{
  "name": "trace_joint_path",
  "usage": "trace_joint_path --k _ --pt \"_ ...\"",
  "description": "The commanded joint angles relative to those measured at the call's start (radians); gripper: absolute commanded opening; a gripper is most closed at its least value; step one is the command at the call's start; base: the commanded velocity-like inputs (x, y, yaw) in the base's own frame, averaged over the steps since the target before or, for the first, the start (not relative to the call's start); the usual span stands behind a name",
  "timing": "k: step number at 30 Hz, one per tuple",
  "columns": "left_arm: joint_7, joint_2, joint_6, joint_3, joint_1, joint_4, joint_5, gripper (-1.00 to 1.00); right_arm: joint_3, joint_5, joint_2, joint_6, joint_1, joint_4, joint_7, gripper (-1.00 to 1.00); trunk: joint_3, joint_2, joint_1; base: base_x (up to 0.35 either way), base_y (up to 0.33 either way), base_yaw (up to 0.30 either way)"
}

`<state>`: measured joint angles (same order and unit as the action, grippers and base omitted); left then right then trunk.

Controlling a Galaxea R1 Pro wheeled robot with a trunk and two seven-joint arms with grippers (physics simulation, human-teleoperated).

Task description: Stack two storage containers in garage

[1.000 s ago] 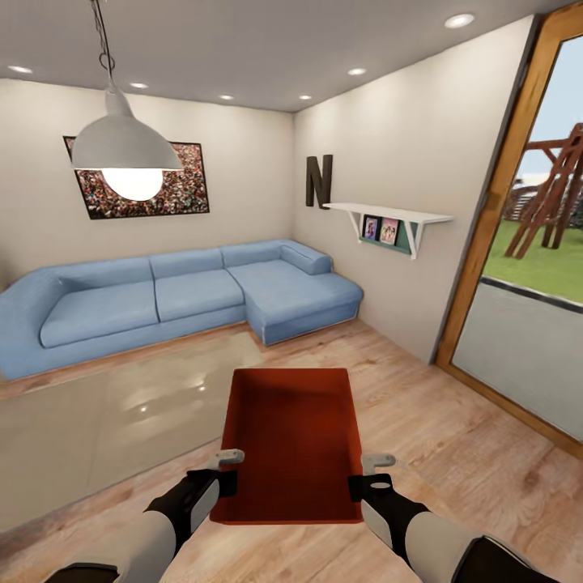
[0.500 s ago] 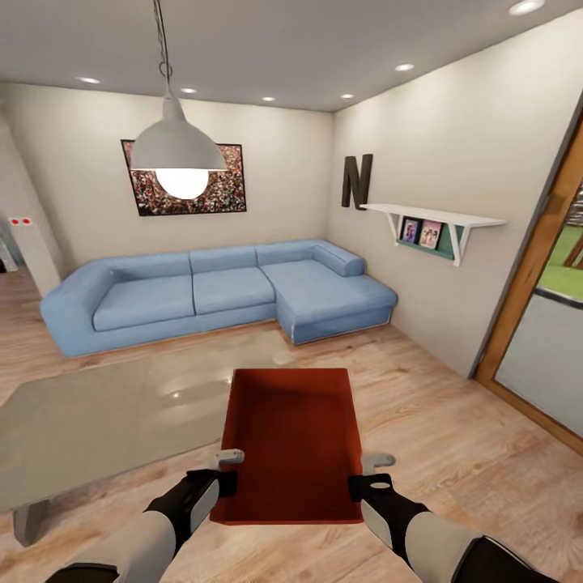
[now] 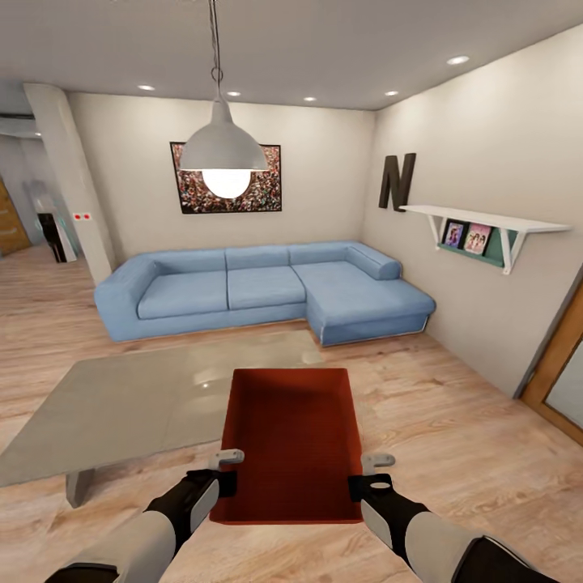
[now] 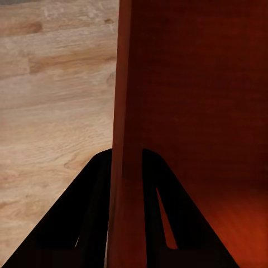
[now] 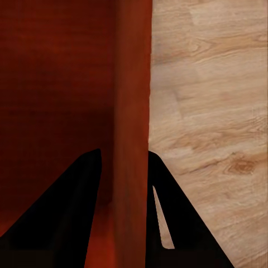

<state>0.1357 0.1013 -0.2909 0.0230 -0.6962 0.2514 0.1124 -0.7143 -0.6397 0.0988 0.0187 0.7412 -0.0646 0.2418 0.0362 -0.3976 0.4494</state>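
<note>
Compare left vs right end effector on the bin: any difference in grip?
The left end effector clamps the storage container on its left wall; the right end effector clamps the opposite wall. In each wrist view a wall sits between the fingers. Both hold near the bin's closer end, above the wood floor.

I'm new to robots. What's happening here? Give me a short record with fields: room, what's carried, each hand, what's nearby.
Room: living room, light wood plank floor, beige walls
Carried: one orange-red storage container, open top, held in front of the robot
Left gripper: clamped on the container's left wall
Right gripper: clamped on its right wall
Nearby: grey low table left of the container, blue corner sofa beyond, pendant lamp overhead
</note>
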Motion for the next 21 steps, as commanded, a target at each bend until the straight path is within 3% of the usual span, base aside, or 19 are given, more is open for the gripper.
trace_joint_path --k 1,21 --pt "0.015 -0.002 -0.008 -0.009 0.000 -0.001 -0.011 -1.00 0.010 0.012 -0.004 -0.019 0.001 -0.002 0.010 -1.00 0.002 -0.002 0.001 0.000 0.000 0.283" --pt "0.015 -0.002 -0.008 -0.009 0.000 -0.001 -0.011 -1.00 0.010 0.012 -0.004 -0.019 0.001 -0.002 0.010 -1.00 0.002 -0.002 0.001 0.000 0.000 0.283"
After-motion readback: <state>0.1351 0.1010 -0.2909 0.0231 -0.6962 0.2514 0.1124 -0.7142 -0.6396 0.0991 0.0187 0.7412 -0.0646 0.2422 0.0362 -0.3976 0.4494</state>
